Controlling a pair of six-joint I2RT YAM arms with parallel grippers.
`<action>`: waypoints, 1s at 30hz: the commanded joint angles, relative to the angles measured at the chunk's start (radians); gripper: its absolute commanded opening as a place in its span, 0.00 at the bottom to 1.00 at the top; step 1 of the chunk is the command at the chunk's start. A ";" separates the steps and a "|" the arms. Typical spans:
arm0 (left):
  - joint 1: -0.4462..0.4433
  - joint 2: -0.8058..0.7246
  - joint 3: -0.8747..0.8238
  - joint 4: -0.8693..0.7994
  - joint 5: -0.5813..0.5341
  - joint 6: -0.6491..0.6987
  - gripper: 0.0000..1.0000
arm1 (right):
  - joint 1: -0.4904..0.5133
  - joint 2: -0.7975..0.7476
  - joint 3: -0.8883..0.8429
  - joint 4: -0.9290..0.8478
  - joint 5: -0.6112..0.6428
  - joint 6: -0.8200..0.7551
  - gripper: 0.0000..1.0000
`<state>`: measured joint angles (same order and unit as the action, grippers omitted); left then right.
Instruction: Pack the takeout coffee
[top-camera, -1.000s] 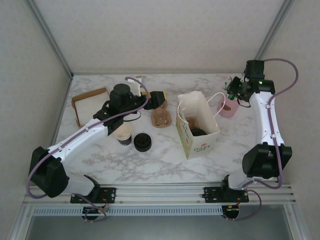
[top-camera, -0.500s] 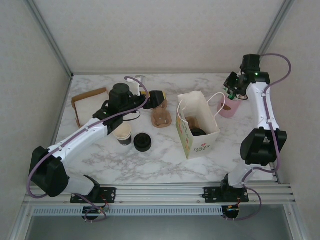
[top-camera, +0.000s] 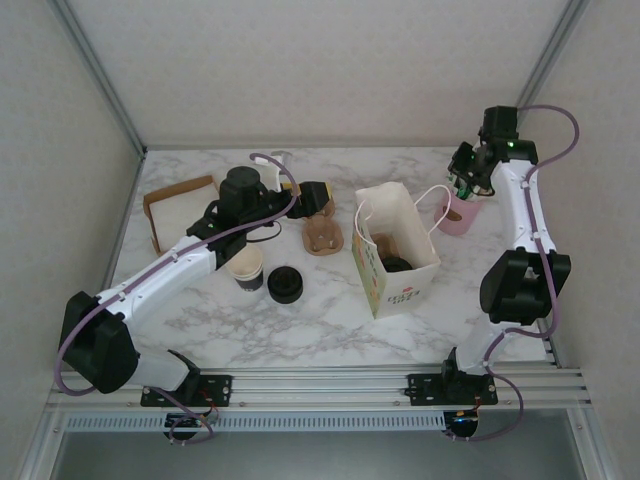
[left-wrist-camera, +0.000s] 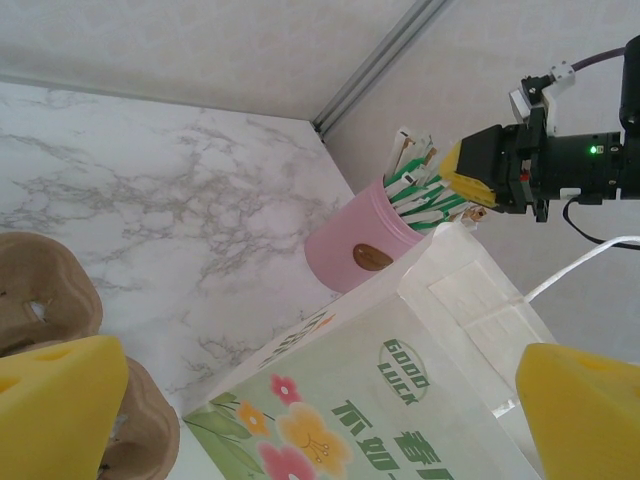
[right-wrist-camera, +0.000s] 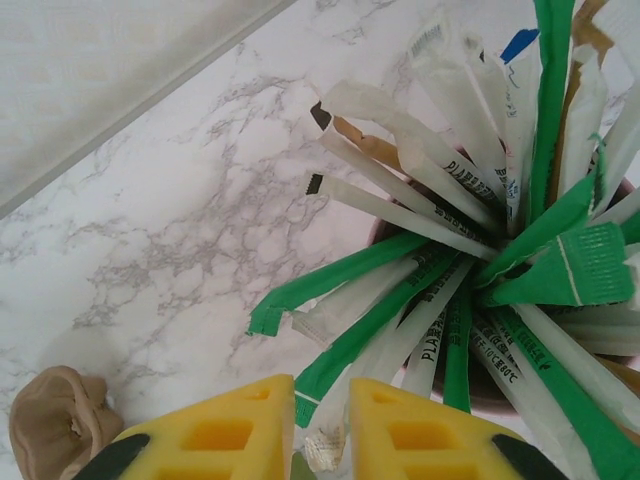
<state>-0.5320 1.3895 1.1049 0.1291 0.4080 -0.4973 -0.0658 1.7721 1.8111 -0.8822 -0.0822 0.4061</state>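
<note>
Top external view, starting at the near edge: the two arm bases sit on the rail, and past them lies the marble surface (top-camera: 300, 335). Nearest on the left stands an open black cup (top-camera: 247, 268), cream inside and without a lid. Just beside it, to the right, are the loose black lids (top-camera: 285, 284).

Further right a white paper bag (top-camera: 398, 290) stands upright with its mouth open, flowers and green lettering on its near side. The takeout coffee (top-camera: 398, 264) sits down inside this bag, well below the rim, with just its dark lid showing.

Behind the lids a brown cardboard cup carrier (top-camera: 322, 238) lies flat. The left gripper (top-camera: 322, 198) hovers just beyond the carrier, pointing toward the bag. In the left wrist view its yellow pads (left-wrist-camera: 55, 400) stand wide apart, and the bag's printed side is seen beyond them. At the far left lies a brown cardboard tray (top-camera: 180, 208).

Farthest on the right, near the bag's far corner, a pink cup (top-camera: 455, 218) bristles with green and white packets (right-wrist-camera: 400, 260). The right gripper (top-camera: 463, 182) hangs directly over it. In the right wrist view its yellow fingers (right-wrist-camera: 225, 435) stand almost together, with a narrow slit between them. Packet ends reach that slit, but I cannot tell whether one is pinched.
</note>
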 joint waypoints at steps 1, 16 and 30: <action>0.011 0.003 0.019 0.011 0.021 -0.002 1.00 | -0.003 0.023 0.037 -0.024 -0.004 -0.016 0.19; 0.010 -0.006 0.009 0.014 0.019 -0.003 1.00 | -0.004 0.025 0.034 -0.034 -0.013 -0.015 0.14; 0.010 -0.025 -0.002 0.018 0.018 -0.004 1.00 | -0.003 -0.004 0.073 -0.088 0.019 -0.028 0.04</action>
<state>-0.5320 1.3891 1.1049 0.1295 0.4080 -0.4976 -0.0658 1.8000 1.8454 -0.9360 -0.0780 0.4019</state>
